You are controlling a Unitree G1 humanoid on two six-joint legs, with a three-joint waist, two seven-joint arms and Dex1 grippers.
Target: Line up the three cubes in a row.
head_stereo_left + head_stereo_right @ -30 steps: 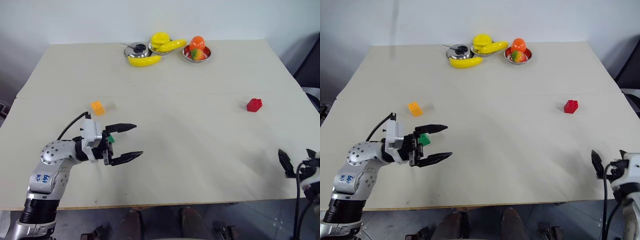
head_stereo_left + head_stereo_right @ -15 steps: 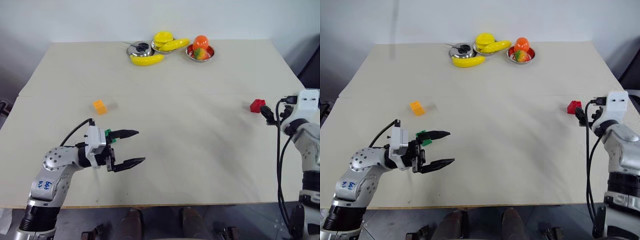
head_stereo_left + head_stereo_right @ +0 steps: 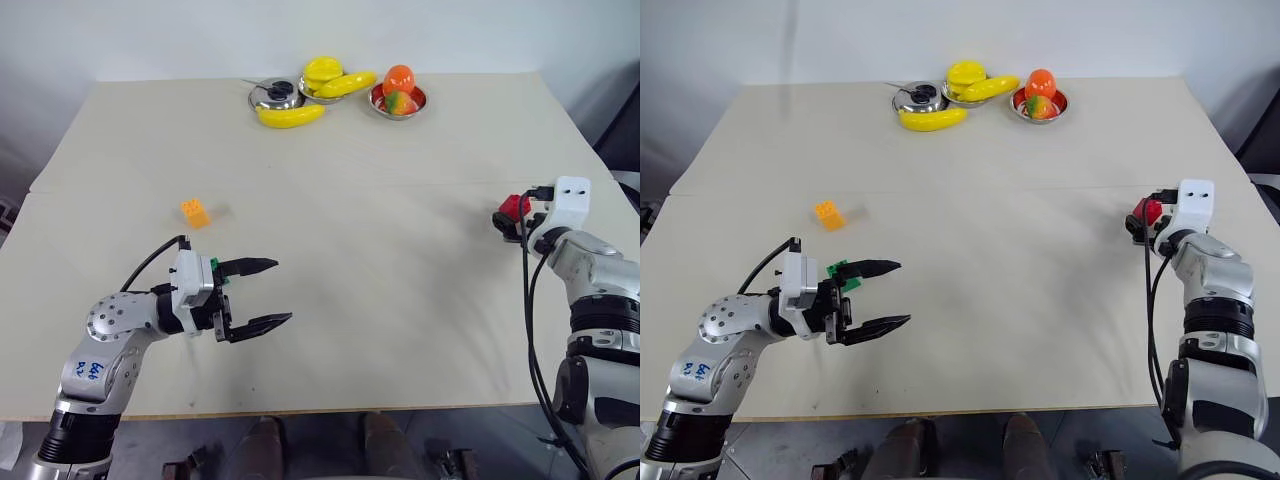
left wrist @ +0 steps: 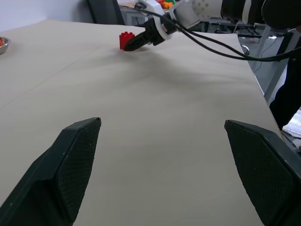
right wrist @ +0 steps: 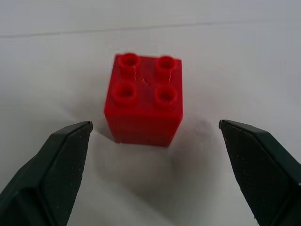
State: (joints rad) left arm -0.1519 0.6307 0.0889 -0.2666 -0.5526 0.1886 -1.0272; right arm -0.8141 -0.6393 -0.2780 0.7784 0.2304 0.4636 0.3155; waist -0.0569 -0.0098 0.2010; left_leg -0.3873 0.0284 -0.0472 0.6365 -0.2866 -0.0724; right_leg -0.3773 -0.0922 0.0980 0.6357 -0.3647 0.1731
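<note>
Right wrist view showed the beige table [image 5: 244, 56], with a pale wall behind it in the head views. The right gripper [image 5: 155, 136] stood wide apart and empty, the red cube [image 5: 144, 99] sitting on the table just ahead between its fingertips, untouched.

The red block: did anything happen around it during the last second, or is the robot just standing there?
The right tool came up from the table's near edge and reached forward to the red block, which now sits on the table between its open fingers, not gripped. The left tool stayed open above the table, beside the green block. The orange block and the fruit bowls kept their places.
</note>
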